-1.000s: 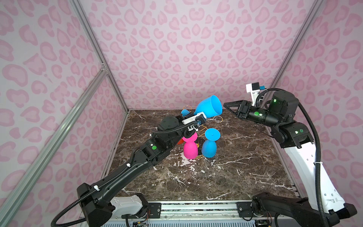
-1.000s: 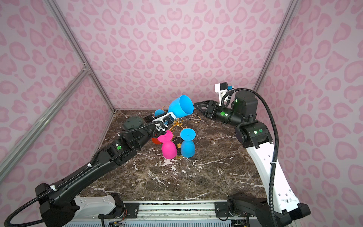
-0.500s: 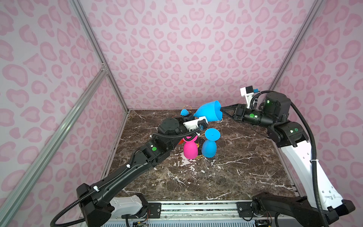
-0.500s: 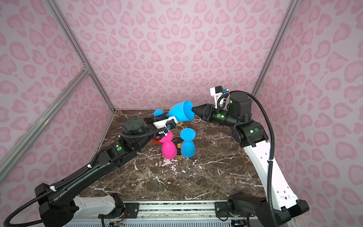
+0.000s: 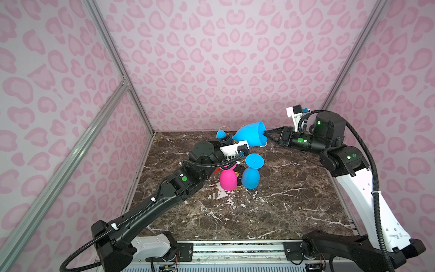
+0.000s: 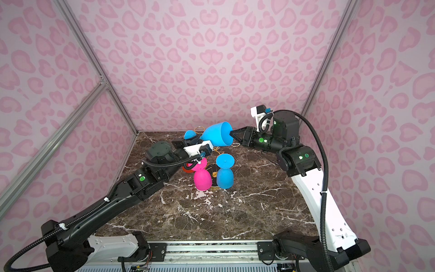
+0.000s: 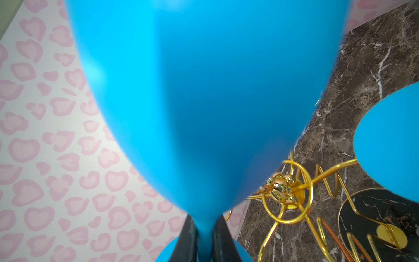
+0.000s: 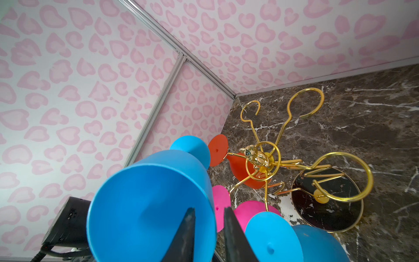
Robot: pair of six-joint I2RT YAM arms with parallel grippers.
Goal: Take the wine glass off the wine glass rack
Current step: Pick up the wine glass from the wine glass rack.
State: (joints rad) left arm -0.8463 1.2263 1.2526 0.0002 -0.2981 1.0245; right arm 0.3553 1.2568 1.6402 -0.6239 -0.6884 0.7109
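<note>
A blue wine glass [image 5: 250, 136] [image 6: 217, 136] [image 8: 147, 204] lies nearly level in the air at the back of the table, its mouth turned to the right arm. My left gripper [image 7: 204, 217] is shut on its stem, and the bowl [image 7: 204, 90] fills the left wrist view. My right gripper [image 5: 265, 134] [image 6: 231, 133] [image 8: 209, 208] straddles the rim, one finger inside the bowl and one outside, not yet closed on the wall. The gold wine glass rack [image 8: 260, 158] [image 7: 288, 192] stands just beside and below, apart from this glass.
A pink glass [image 5: 227, 180] and a second blue glass [image 5: 250, 176] hang upside down from rack arms. An orange glass [image 8: 240, 167] hangs behind them. The rack's round black base [image 8: 326, 204] rests on the marble table [image 5: 282, 212]. Pink walls enclose three sides.
The left arm tipped the blue glass nearly level. The right gripper moved in to the mouth, and its jaws narrowed around the rim.
</note>
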